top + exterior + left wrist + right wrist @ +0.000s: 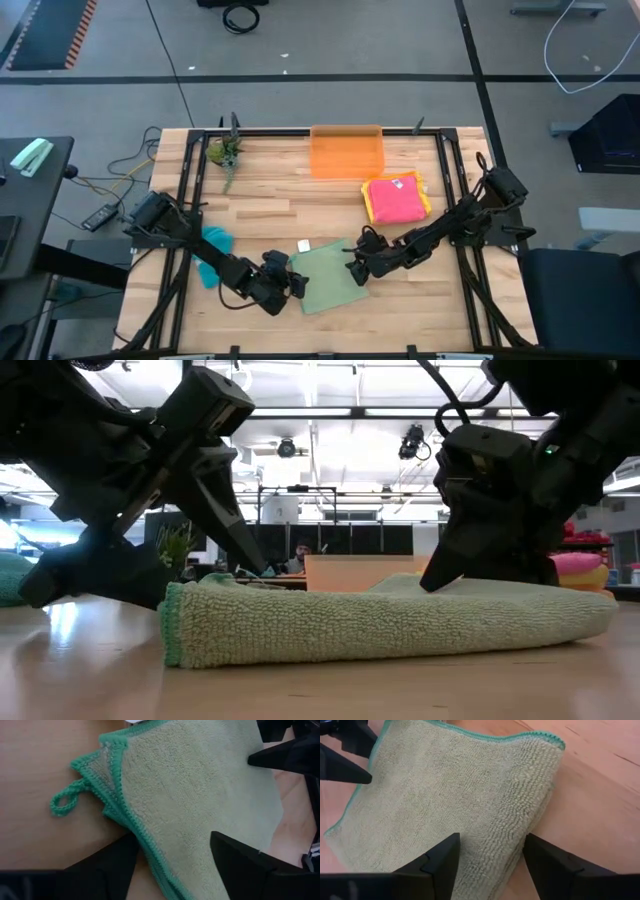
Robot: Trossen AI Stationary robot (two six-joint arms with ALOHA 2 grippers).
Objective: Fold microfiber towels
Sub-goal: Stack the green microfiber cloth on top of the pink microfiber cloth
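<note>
While both grippers stand at the sage green towel [330, 277], neither one holds it. The left gripper [296, 285] is at the towel's left edge with its fingers spread apart; in the left wrist view one finger [245, 870] lies over the cloth and the other stays on the wood beside the stitched border. The right gripper [357, 272] is at the towel's right side, fingers also apart, and they straddle the folded edge in the right wrist view — the tips are low over the cloth, but I cannot tell if they touch it.

The towel lies folded flat near the front middle of the table [260, 210]. Its layered corner with green stitching and a small loop [64, 802] points toward the left gripper, and a small white tag [304, 245] shows at its far left corner.

Bare wood stays free in front of the towel and behind it, up to the orange bin [346, 152]. A teal towel [214, 250] lies under the left arm. A pink towel [393, 198] rests on a yellow one [425, 197] — well apart, to the right rear.
</note>
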